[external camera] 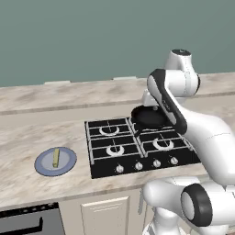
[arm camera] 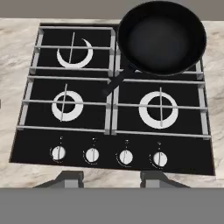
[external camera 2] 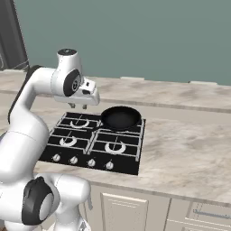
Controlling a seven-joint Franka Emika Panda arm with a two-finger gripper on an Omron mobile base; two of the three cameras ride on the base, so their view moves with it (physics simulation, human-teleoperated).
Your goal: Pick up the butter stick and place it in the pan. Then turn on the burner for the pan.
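Claw (arm camera: 111, 177) (jaws spread, empty) hangs pointing down above the stove (arm camera: 113, 94).

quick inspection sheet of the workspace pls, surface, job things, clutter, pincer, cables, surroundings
surface: marbled beige counter with a black four-burner stove set in it, four knobs along its front edge.
job's things: butter stick lies on the blue-grey plate, left of the stove; black pan sits on the rear right burner, with nothing in it.
clutter: nothing seen.
pincer: pincer hangs above the stove's front edge, fingers apart, holding nothing.
cables: nothing seen.
surroundings: grey-green wall behind; cabinet doors below the counter.
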